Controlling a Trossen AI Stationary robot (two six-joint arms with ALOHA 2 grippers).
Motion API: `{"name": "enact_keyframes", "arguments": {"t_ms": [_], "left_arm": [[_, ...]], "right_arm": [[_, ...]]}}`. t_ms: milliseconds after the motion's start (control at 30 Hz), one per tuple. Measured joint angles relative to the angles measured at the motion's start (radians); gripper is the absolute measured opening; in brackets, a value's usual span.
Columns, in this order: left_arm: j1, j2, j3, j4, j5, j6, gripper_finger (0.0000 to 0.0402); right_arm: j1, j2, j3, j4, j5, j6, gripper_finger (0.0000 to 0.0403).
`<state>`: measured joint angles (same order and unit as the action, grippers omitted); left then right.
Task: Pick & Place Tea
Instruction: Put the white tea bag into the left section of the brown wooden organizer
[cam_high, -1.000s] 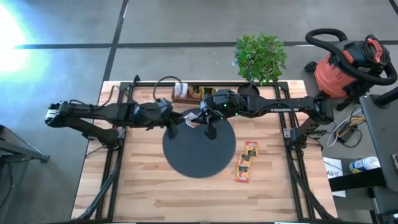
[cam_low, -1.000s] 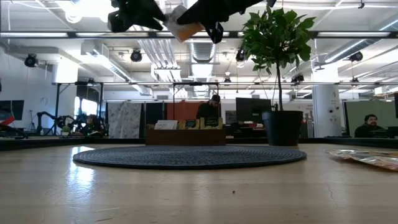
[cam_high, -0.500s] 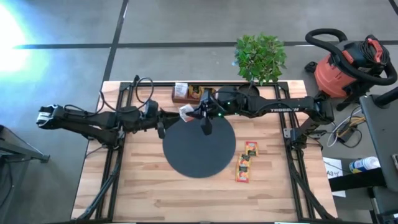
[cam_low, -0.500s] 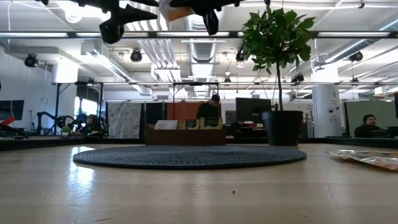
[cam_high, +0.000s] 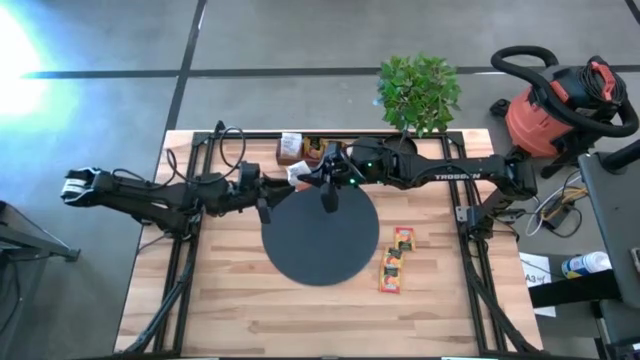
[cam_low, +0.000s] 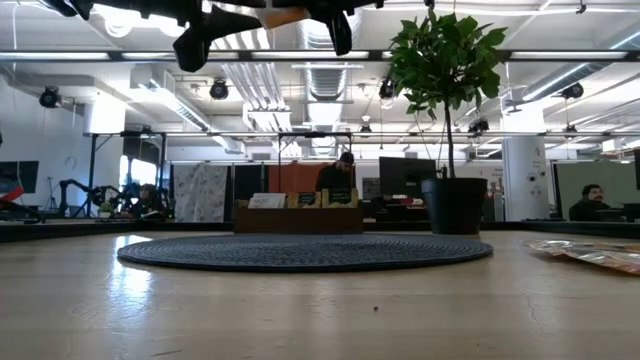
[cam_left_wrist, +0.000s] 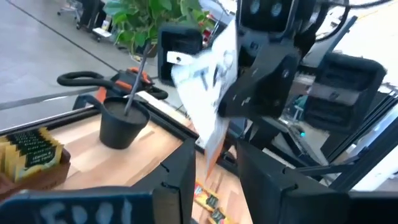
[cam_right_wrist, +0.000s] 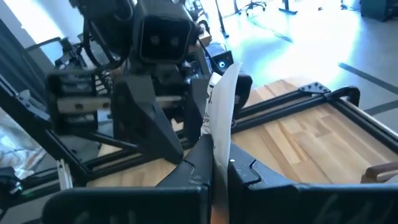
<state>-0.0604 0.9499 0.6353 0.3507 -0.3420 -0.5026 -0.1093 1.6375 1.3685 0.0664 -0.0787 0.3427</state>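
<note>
The room's a big open workshop: concrete floor (cam_high: 100, 100), ceiling strip lights and ducts, desks and monitors far back, plus a person (cam_low: 343, 172) standing behind the bench and another seated off to the side (cam_low: 593, 203). A red shop vacuum (cam_high: 560, 100) sits on the floor past the bench's corner.

The bench (cam_high: 230, 300) is pale wood planks with a black frame along its edges. Biggest thing on it is the round black mat (cam_high: 320, 240), lying flat in the middle. At the back edge there's a potted plant (cam_high: 420, 92), and beside that a small wooden box (cam_high: 305, 150) with tea packets standing in it.

My arms reach in from either side and meet up in the air over the mat's back edge, near the box. My right pincer (cam_high: 318, 180) is clamped narrow on a white tea sachet (cam_right_wrist: 219, 109) with an orange edge, held upright well above the bench. My left pincer (cam_high: 268, 194) hangs just beside it, fingers spread apart, gripping nothing; the sachet (cam_left_wrist: 208, 81) shows just past its fingertips.

The rest of the tea, a few orange and yellow sachets (cam_high: 395, 262), lies on bare wood just beside the mat, on the right arm's side.
</note>
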Motion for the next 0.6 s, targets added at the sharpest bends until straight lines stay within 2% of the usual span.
{"name": "enact_keyframes", "arguments": {"t_ms": [167, 400, 600], "left_arm": [[0.002, 0.020, 0.000, 0.012, 0.000, 0.004, 0.0093], [0.005, 0.045, 0.000, 0.062, -0.001, 0.049, 0.0013], [0.009, 0.049, 0.000, 0.068, -0.010, 0.063, 0.0002]], "right_arm": [[0.000, 0.000, 0.000, 0.015, 0.003, 0.037, 0.0008], [0.000, 0.000, 0.000, 0.028, 0.003, 0.059, 0.0009], [0.000, 0.000, 0.000, 0.028, 0.003, 0.059, 0.0009]]}}
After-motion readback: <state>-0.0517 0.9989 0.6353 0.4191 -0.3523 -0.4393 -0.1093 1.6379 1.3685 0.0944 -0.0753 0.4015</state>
